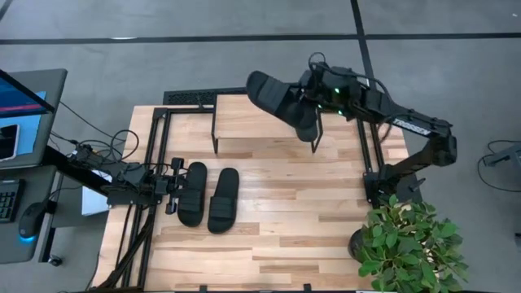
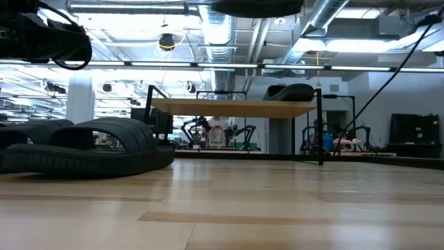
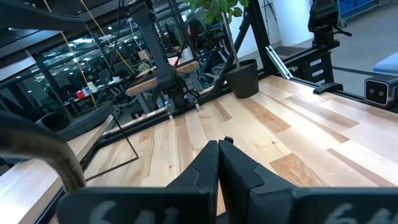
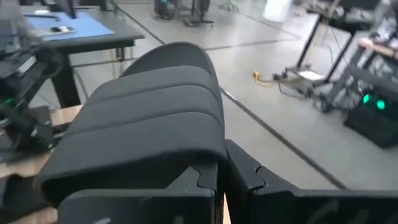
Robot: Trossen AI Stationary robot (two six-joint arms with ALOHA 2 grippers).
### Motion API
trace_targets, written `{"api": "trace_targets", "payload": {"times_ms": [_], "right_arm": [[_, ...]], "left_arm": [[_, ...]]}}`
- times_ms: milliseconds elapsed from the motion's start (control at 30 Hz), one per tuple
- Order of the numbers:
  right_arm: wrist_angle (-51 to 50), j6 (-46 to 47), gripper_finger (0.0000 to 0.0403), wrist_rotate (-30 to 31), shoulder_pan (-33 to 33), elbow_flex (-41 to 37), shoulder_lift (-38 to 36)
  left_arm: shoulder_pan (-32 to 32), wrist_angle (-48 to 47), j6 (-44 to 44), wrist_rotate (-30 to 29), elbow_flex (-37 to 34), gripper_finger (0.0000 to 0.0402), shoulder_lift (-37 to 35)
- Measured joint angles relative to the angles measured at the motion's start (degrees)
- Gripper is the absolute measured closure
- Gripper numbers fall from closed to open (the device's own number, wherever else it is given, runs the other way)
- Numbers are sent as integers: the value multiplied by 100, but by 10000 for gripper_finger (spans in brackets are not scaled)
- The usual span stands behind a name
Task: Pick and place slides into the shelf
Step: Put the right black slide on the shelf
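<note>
Above the shelf (image 1: pixel 252 122), the right claw (image 1: pixel 313 96) apparently grips a slide (image 1: pixel 281 102).

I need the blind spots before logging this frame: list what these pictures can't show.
- Fourth slide: on the shelf, but hard to make out in the high view; two others on the table and one in the right gripper.
- Shelf top, high view: partly covered by the held slide.

Bright even overhead light, ceiling glare, blurred foreground
</note>
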Motion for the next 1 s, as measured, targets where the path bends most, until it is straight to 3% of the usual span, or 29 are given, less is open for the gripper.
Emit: {"api": "trace_targets", "payload": {"times_ms": [533,833,1000], "right_arm": [[-104,1968,403,63,-1222,91,540],[-44,2448,403,317,-1159,32,537],[-210,2545,403,774,-1058,32,582]], "left_arm": [[1,-1,0,-4,0,401,-2],[1,-1,0,-9,0,401,0],[1,-1,0,-9,0,401,-1]]}}
